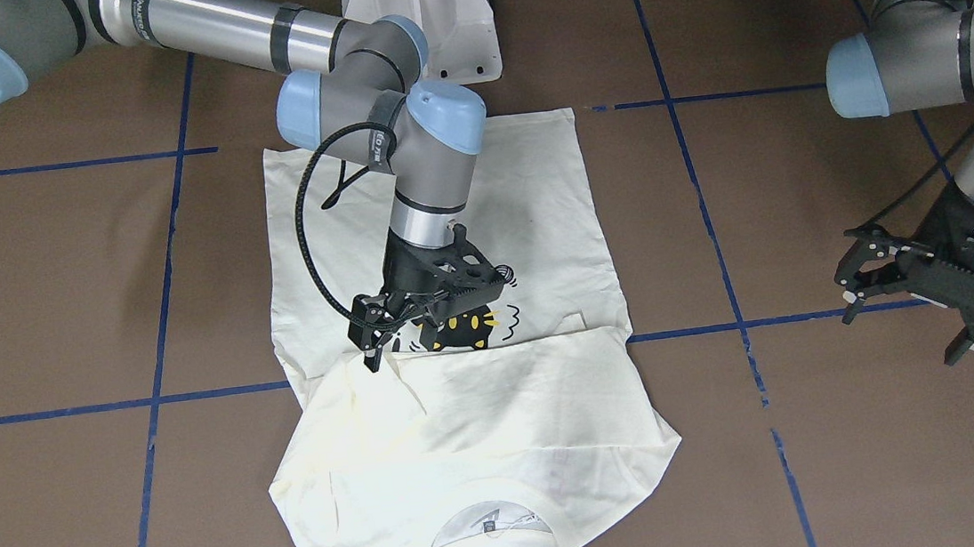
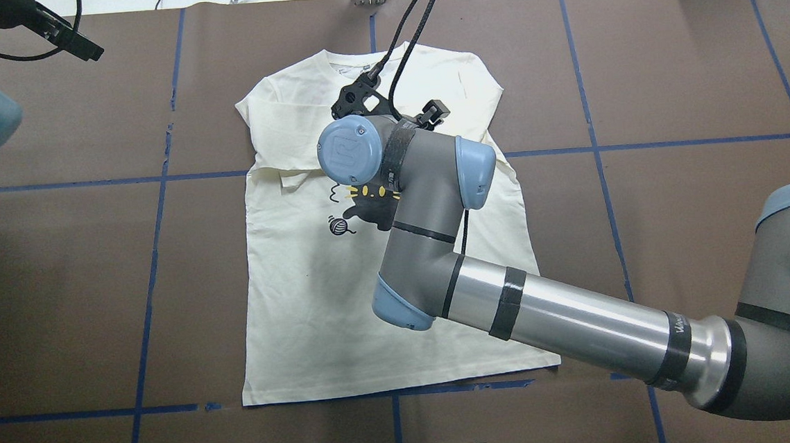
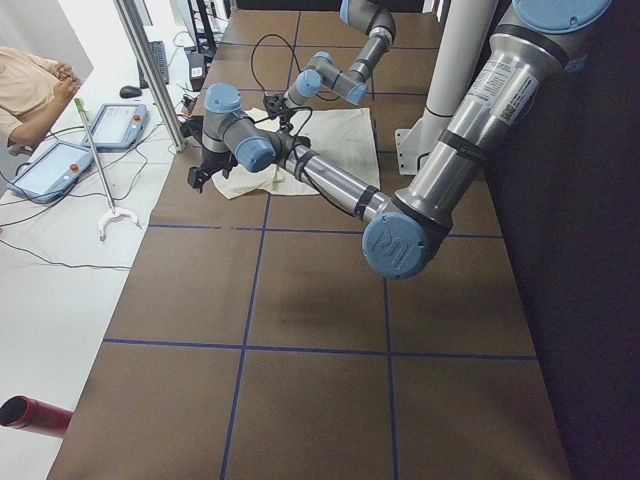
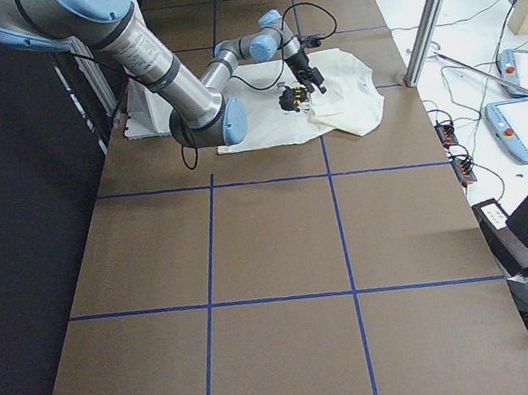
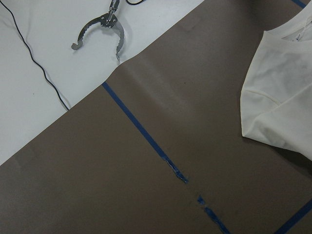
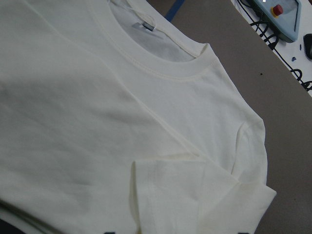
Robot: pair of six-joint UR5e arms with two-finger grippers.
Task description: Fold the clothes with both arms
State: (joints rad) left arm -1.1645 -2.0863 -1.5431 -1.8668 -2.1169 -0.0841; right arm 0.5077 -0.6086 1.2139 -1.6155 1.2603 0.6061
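Cream shirt flat on counter, print up, sleeves apparently already folded across chest, body folds judged outstanding; right tool low at sleeve edge, jaw wide; left tool wide, empty, well aside.

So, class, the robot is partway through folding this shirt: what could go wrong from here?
1. Only the right gripper is at the shirt. The left gripper hangs open over the table, off the cloth. A one-sided lift may drag or skew it.
2. The right fingers sit at the edge of the folded-in sleeves, where layers stack. They might pinch too many or too few, undoing the fold.
3. The cable loop hangs near the cloth and could snag.
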